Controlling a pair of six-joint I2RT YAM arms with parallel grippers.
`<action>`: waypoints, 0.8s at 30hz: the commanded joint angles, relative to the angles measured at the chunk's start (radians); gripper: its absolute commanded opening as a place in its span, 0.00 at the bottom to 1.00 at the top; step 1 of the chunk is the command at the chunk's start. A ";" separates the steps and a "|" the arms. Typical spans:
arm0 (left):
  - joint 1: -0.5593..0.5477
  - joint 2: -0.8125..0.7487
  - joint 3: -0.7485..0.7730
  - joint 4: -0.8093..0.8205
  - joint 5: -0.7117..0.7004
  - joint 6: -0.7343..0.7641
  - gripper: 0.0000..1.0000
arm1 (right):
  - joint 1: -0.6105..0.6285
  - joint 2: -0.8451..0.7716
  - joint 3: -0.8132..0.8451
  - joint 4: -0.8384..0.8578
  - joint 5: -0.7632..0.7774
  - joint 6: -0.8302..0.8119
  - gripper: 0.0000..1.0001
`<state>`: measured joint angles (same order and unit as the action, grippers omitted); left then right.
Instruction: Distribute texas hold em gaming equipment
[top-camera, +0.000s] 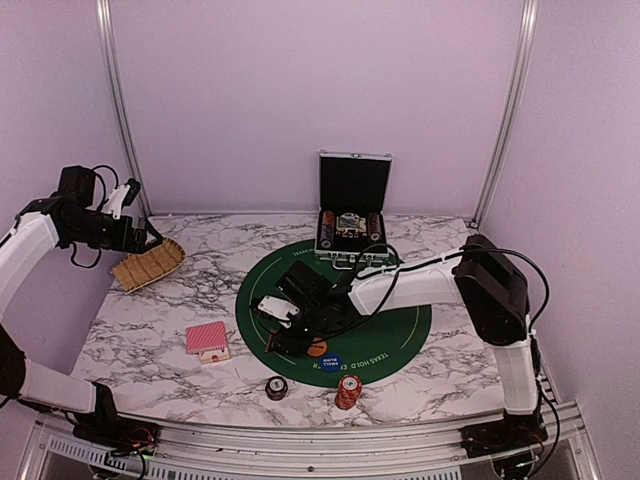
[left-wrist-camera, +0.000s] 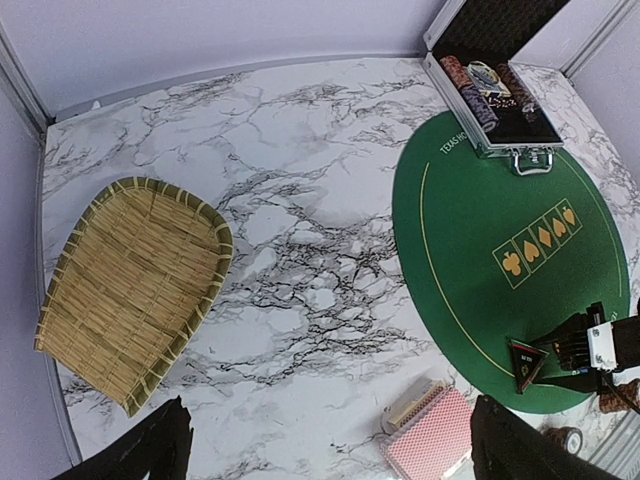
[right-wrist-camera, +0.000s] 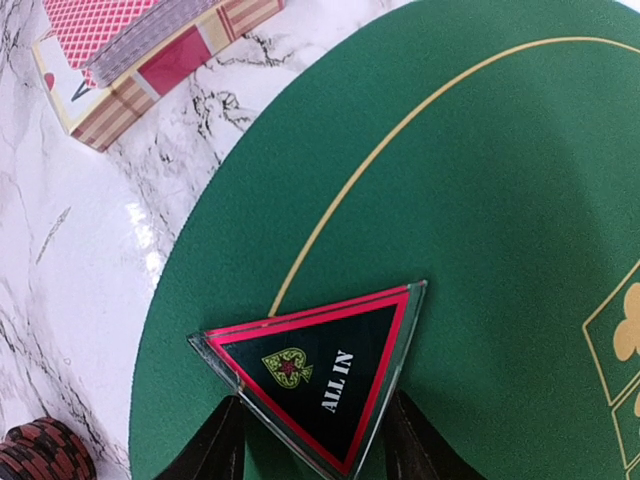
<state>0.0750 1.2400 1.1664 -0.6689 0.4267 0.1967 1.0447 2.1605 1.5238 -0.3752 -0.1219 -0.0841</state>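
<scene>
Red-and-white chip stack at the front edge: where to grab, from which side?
Pinch the red-and-white chip stack low across its round sides, coming straight down from above. It stands upright as a short column, bare marble left and right, so fingers fit; a high grip would likely leave lower chips behind.

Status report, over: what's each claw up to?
Left gripper open, aloft. Right gripper straddles dark triangular ALL IN token on green felt mat; grip unclear. Nothing blocking.

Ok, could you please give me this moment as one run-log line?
right end effector: straddling triangle token over green mat, grip unclear | left end effector: open, empty
</scene>
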 joint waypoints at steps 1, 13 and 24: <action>0.005 -0.029 0.042 -0.031 0.018 -0.007 0.99 | 0.005 0.047 0.044 0.000 0.033 -0.001 0.44; 0.005 -0.050 0.022 -0.035 0.006 -0.004 0.99 | 0.002 0.149 0.199 0.038 0.071 0.024 0.28; 0.005 -0.070 0.009 -0.050 0.005 0.015 0.99 | -0.039 0.225 0.330 0.037 0.044 0.059 0.25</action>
<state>0.0750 1.1938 1.1816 -0.6838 0.4278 0.1951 1.0252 2.3623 1.8069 -0.3420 -0.0708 -0.0483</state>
